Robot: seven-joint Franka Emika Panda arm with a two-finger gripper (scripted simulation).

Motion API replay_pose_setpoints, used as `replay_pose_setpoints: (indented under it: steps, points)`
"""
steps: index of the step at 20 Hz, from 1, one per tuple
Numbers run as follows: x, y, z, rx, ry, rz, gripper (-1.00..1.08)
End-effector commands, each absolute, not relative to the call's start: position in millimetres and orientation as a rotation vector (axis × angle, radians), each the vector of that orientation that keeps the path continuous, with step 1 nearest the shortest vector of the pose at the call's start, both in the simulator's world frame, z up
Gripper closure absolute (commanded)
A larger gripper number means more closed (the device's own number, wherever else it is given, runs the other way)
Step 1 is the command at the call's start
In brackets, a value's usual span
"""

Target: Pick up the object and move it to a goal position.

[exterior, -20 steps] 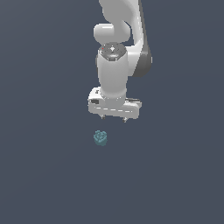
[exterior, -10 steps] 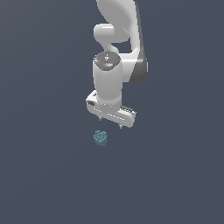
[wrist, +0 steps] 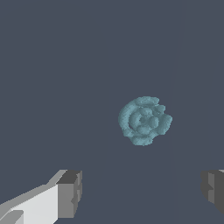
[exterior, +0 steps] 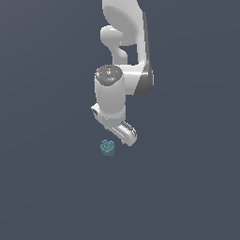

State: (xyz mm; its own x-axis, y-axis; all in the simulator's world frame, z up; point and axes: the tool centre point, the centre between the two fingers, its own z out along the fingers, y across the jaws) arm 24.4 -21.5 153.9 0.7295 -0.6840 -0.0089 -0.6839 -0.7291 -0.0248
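Now lower and turned: against the views from a second and half a second back, wrist rotated and white gripper hand (exterior: 116,128) dropped toward the teal knobbly blob (exterior: 108,148), hand tilted rather than level. Blob unmoved on the dark grey tabletop (exterior: 51,187). Reads as the approach-and-align step, pickup not yet begun, goal move still entirely ahead.

Fingers (wrist: 70,193) spread wide in the wrist view, one grey pad at each side of the frame with bare tabletop between, nothing held. Blob (wrist: 144,120) ahead of the fingertips and not yet between them, nearer the far pad than the near one, clear of both. Seen from the exterior view, just below the hand and slightly toward the exterior view's left, close but apart. Further descent and some centring likely needed before closing.

Blob lumpy and roughly rounded, surface built of concentric bumpy ridges around a pebbled middle, matte teal-blue, far smaller than the hand. Irregular outline probably means uneven contact for flat pads, so some risk of slipping or rolling on closure. Finger pads blocky, dark grey, flat-faced; hand body smooth glossy white. Tabletop uniform, featureless, no goal marker visible.
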Motion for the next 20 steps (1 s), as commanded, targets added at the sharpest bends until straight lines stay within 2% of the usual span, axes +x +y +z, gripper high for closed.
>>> replay_pose_setpoints:
  steps: [1,20]
  points:
    - [25.8,-25.6,148.5,-2.852,1.259,0.002,-0.92]
    - [33.0,-55.0,112.8,-2.449,1.96,0.004,-0.92]
